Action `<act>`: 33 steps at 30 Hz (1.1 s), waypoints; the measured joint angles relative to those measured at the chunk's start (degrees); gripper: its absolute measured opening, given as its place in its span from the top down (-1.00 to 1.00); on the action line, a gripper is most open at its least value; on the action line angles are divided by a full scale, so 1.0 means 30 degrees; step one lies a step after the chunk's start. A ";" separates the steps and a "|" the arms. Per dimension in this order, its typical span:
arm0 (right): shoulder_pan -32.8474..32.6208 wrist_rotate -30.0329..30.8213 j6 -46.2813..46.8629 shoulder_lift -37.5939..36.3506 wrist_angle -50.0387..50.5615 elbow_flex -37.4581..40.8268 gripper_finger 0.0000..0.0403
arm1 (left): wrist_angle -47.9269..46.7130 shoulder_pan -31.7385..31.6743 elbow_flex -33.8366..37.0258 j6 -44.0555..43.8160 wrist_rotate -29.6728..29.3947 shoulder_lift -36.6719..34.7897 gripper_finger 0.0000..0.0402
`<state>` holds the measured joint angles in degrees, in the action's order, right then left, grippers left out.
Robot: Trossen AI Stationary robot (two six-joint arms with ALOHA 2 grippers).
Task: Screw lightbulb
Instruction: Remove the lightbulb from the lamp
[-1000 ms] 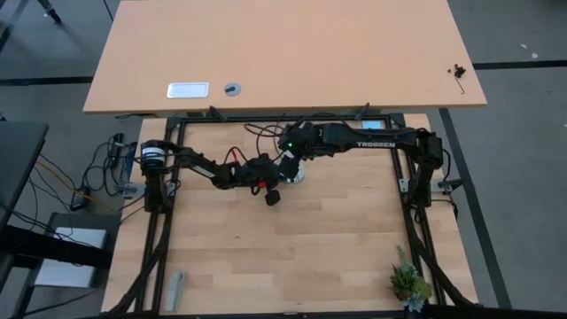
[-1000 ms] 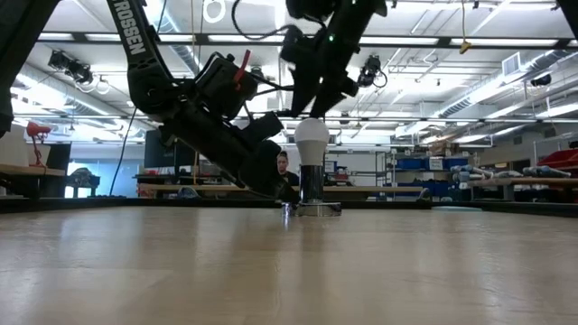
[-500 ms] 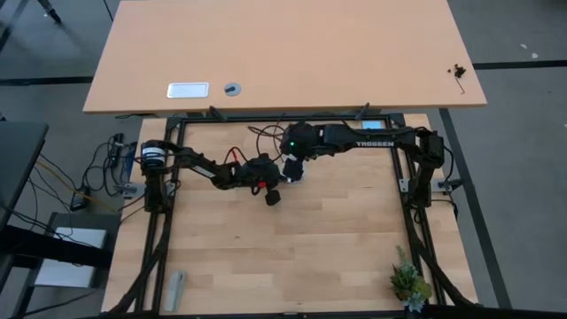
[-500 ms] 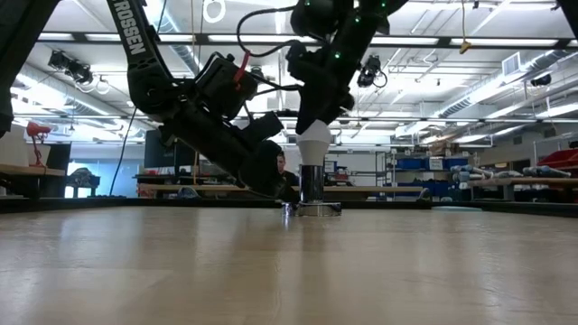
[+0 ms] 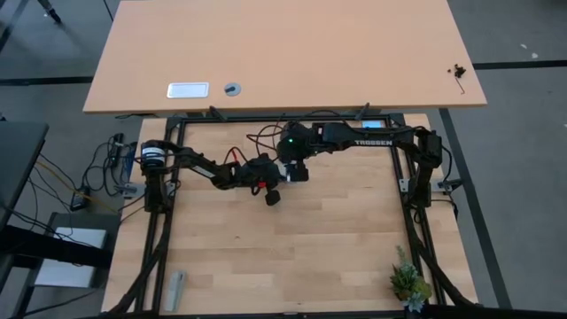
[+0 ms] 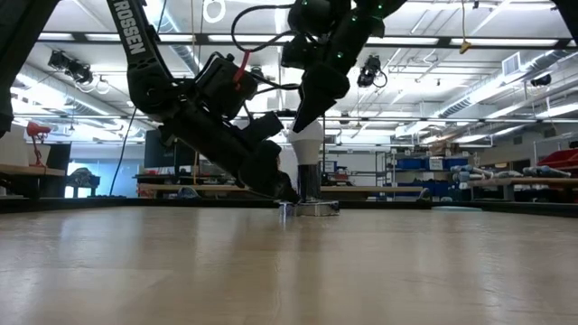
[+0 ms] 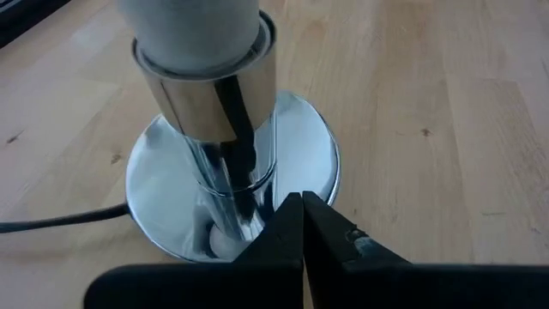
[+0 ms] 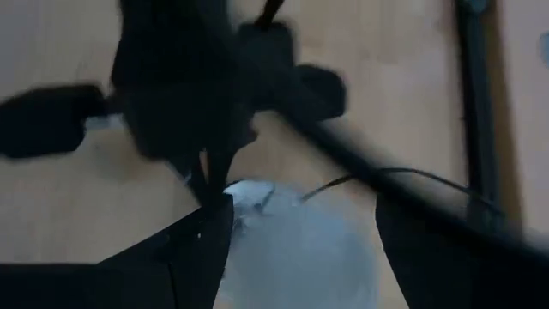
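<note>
Now right gripper (image 6: 305, 122), fingers wide, straddles the lightbulb (image 6: 308, 143) from above; left gripper (image 7: 302, 225), closed and empty, presses the socket base (image 7: 232, 202).

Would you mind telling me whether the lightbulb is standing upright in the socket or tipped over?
Upright. In the low view the lightbulb stands straight in the socket, with the right claw around its top.

The worktop (image 7: 446, 112) is pale, matt wood with visible grain. The socket base (image 7: 232, 189) is mirror-polished metal. The lightbulb (image 6: 308, 138) looks matt frosted white, and a smooth black cord (image 7: 51, 221) leaves the base.
</note>
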<state>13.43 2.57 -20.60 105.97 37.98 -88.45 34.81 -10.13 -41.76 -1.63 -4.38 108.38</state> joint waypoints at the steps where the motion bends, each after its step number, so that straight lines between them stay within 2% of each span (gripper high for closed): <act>1: -0.0039 0.0255 0.0172 0.0000 0.0019 -0.0143 -0.45 | 0.0020 0.0000 0.0000 0.0000 -0.0015 0.0000 0.99; 14: -0.0174 0.0792 0.6931 -0.0013 0.1894 -0.1751 -0.45 | 0.0021 0.0000 0.0000 -0.0007 -0.0007 0.0007 0.99; 30: -0.0562 0.0844 0.6216 -0.0073 0.2353 -0.1770 -0.45 | 0.0007 0.0000 0.0000 -0.0033 0.0007 0.0007 0.99; 33: -0.0562 0.2094 0.6010 -0.0108 0.2940 -0.1770 -0.45 | 0.0007 0.0000 0.0000 -0.0109 0.0007 0.0007 0.99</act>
<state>11.75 8.85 -2.57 105.65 46.80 -93.76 34.83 -10.13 -41.76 -1.96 -4.36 108.40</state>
